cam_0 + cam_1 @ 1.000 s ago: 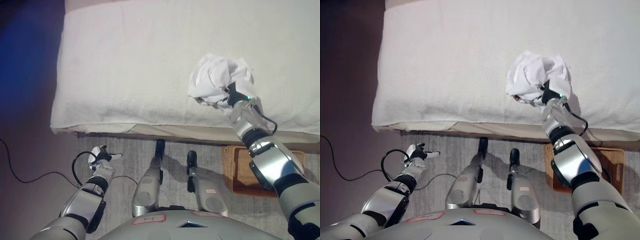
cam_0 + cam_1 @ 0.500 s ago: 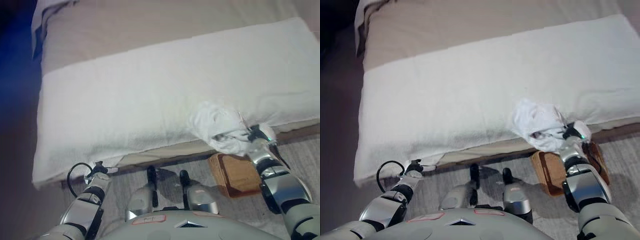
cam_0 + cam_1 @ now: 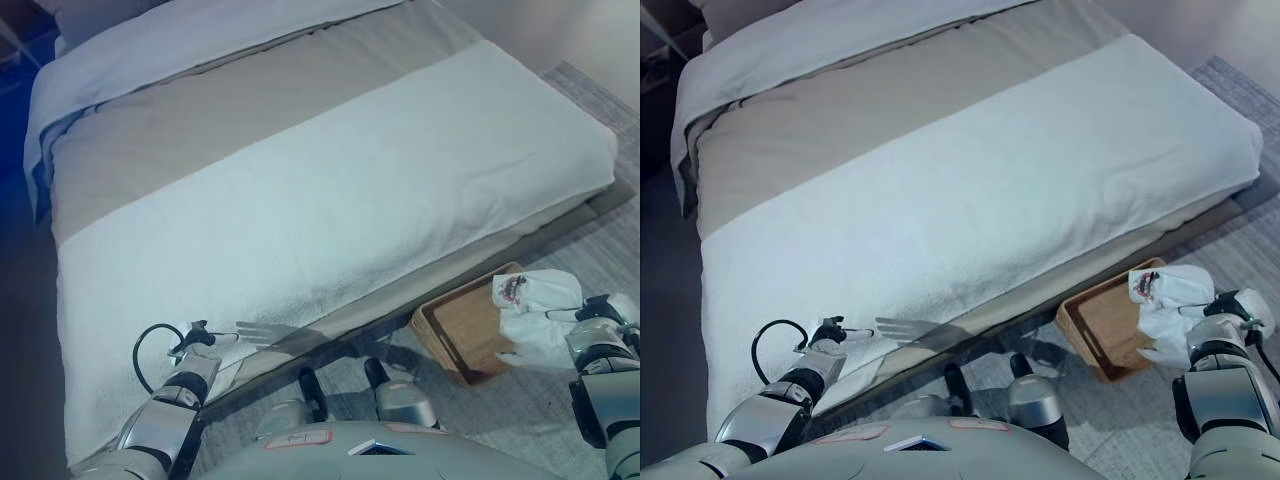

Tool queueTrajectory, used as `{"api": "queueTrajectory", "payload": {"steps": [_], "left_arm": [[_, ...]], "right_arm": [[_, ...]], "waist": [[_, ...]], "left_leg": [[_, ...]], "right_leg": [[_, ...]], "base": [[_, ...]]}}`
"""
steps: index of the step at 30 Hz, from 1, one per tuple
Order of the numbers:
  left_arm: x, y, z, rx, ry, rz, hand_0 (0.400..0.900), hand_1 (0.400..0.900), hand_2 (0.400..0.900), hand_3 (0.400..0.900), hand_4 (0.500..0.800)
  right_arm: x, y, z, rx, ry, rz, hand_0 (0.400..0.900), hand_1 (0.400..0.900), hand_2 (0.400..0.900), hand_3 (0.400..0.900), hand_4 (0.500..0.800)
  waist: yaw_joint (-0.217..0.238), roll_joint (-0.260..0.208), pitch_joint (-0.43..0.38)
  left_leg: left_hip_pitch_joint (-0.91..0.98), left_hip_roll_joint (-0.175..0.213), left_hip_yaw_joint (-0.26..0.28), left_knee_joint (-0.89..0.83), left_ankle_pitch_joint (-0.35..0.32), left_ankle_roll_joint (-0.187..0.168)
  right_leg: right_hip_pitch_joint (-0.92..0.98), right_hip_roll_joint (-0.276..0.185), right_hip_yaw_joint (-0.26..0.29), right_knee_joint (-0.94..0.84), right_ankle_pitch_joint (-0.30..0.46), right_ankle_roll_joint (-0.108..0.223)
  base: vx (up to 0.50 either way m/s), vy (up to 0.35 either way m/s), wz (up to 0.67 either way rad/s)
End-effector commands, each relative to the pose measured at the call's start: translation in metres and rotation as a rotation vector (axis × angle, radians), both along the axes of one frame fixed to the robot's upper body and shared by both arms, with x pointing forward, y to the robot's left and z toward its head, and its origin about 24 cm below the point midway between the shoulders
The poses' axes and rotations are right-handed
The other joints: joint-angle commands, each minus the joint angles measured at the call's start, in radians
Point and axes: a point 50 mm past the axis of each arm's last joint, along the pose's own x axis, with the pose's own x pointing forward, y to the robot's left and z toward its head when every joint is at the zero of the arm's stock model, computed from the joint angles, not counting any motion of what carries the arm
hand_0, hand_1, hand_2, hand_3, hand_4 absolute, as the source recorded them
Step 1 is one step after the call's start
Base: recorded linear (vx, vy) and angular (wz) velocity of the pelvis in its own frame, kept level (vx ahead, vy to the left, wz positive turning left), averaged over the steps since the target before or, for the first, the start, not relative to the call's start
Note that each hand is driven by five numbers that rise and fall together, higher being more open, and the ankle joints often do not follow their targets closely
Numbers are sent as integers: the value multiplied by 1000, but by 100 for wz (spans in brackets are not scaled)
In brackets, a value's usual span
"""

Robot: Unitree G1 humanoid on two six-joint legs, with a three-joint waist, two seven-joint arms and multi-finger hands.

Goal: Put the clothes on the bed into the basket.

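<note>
The wooden basket (image 3: 462,330) sits on the floor by the bed (image 3: 330,190), and the white clothes (image 3: 540,318) hang over its right end, bunched in the right robot hand (image 3: 1225,312). The left robot hand (image 3: 830,334) rests open-fingered at the bed's near edge, empty.

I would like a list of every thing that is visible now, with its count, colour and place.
bed: one, a white cover over its near part and a beige band behind it, fills most of the view.
white garment: one, white with a small dark red mark, held over the basket's right end.
basket: one, brown wood, on the floor at the bed's near right corner.
rug: one, grey, on the floor under the basket.
right hand: one, dark, lower right, fingers closed on the white garment.
left hand: one, dark with white tips, lower left by the bed's edge, fingers straight.
</note>
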Motion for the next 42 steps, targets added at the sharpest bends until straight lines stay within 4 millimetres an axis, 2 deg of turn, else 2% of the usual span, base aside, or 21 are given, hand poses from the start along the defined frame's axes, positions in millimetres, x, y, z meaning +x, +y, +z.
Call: {"api": "queueTrajectory", "payload": {"steps": [1, 7, 13, 16, 19, 24, 27, 31, 33, 38, 42], "left_arm": [[11, 22, 13, 117, -7, -35, 900, 900, 900, 900, 800], [7, 19, 9, 105, 20, -46, 900, 900, 900, 900, 800], [-1, 12, 2, 75, 50, -36, 900, 900, 900, 900, 800], [-5, 9, -1, 59, 69, -36, 900, 900, 900, 900, 800], [-6, 11, -1, 65, 67, -31, 900, 900, 900, 900, 800], [-6, 15, 2, 68, 35, -13, 900, 900, 900, 900, 800], [-9, 11, 0, 57, 17, -14, 900, 900, 900, 900, 800], [-18, 5, -5, 33, 26, -12, 900, 900, 900, 900, 800], [-23, 1, -9, 24, 42, -20, 900, 900, 900, 900, 800], [-33, -6, -15, 14, 91, -55, 900, 900, 900, 900, 800], [-36, -7, -17, 8, 115, -73, 900, 900, 900, 900, 800]], "right_arm": [[3, -29, 36, -115, -19, -24, 900, 900, 900, 900, 800], [3, -28, 34, -89, -25, -28, 900, 900, 900, 900, 800], [0, -21, 24, -56, 2, -27, 900, 900, 900, 900, 800], [-3, -13, 11, -15, 30, -19, 900, 900, 900, 900, 800], [-3, 1, -5, 36, 20, 5, 900, 900, 900, 900, 800], [0, 43, -38, 142, -17, 95, 900, 900, 900, 900, 800], [-12, 72, -63, 240, -13, 126, 900, 900, 900, 900, 800], [-47, 97, -94, 360, 52, 45, 900, 900, 900, 900, 800], [-71, 111, -109, 415, 117, -9, 900, 900, 900, 900, 800], [-122, 134, -131, 488, 300, -54, 900, 900, 900, 900, 800], [-138, 139, -135, 509, 382, -53, 900, 900, 900, 900, 800]], "waist": [[44, 2, -57], [46, 19, -47], [50, 22, -48], [54, 19, -52], [55, 14, -53], [57, -6, -54], [60, -25, -52], [65, -49, -53], [68, -57, -56], [66, -75, -66], [67, -85, -67]], "left_leg": [[122, -60, 11, 6, -146, 21], [125, -63, 6, 6, -143, 21], [129, -63, 0, 6, -143, 21], [133, -63, -6, 6, -144, 22], [137, -61, -9, 6, -144, 24], [145, -60, -12, 6, -144, 27], [149, -58, -22, 6, -143, 29], [156, -56, -38, 6, -140, 32], [162, -55, -40, 6, -141, 33], [172, -55, -41, 6, -147, 39], [180, -59, -37, 6, -153, 48]], "right_leg": [[-70, 42, -6, -1, 35, 46], [-60, 41, -8, -1, 27, 43], [-52, 40, -13, -1, 23, 40], [-43, 40, -16, -1, 19, 38], [-36, 40, -19, -1, 18, 36], [-26, 43, -23, -1, 17, 32], [-20, 42, -36, -1, 16, 29], [-9, 41, -58, -1, 15, 26], [-3, 40, -67, -1, 13, 25], [6, 41, -75, -1, 15, 27], [7, 43, -65, -1, 19, 30]], "base": [[0, 0, 0], [-1, -18, -1], [3, -18, -1], [1, -23, 2], [0, 0, 0], [-15, -3, 1], [-46, -1, 14], [-46, 18, 18], [-36, 47, 8], [-31, 57, -2], [-30, 46, -13]]}}
